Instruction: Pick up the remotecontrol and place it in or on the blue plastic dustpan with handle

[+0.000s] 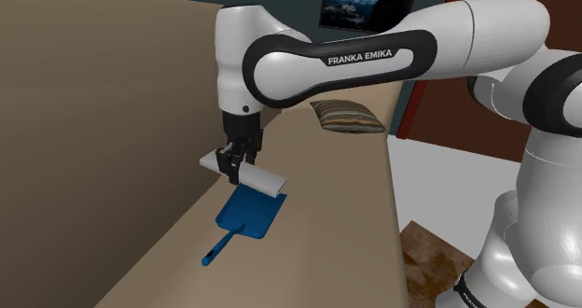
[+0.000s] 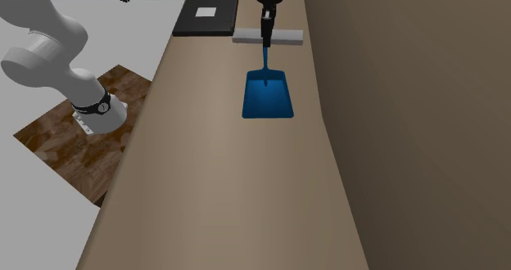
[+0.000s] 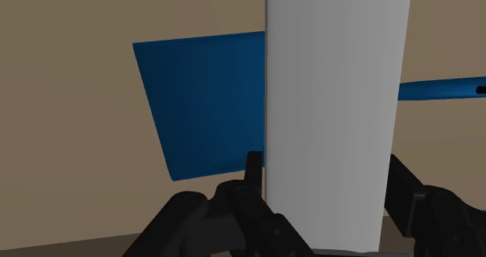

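While the claw (image 1: 233, 171) is clasping the remote (image 1: 264, 179) above the dustpan (image 1: 250, 213), the carry is probably ending, calling for lowering, then letting go.

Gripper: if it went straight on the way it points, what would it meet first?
Probably the blue dustpan: the gripper, shut on the pale remote, points down at it, though the gap is unclear.
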Robot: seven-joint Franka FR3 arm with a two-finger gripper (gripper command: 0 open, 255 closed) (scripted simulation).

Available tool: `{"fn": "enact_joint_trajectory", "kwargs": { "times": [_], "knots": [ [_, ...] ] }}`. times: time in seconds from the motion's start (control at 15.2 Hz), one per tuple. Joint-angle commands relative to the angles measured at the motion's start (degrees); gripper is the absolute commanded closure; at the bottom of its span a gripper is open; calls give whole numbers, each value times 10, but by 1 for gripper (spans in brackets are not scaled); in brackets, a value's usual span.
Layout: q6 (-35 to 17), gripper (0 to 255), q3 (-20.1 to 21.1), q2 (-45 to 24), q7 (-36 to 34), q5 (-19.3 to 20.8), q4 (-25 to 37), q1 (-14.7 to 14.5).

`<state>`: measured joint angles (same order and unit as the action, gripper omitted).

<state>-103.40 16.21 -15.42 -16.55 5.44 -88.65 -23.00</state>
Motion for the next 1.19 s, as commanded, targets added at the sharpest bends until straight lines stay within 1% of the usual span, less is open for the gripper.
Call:
{"fn": "enact_joint_trajectory", "kwargs": {
  "times": [0.0,0.4,0.46,0.99,1.06,1.12],
  "knots": [
    [-16,255,0,0,-1,1,-16,0],
    [-60,255,-1,-6,-4,3,-54,1],
    [-74,255,-2,-9,-5,4,-65,1],
    [-74,255,-2,-9,-5,4,-65,1],
    [-74,0,-2,-9,-5,4,-65,1],
    [-74,0,-2,-9,-5,4,-65,1]
  ]
}}
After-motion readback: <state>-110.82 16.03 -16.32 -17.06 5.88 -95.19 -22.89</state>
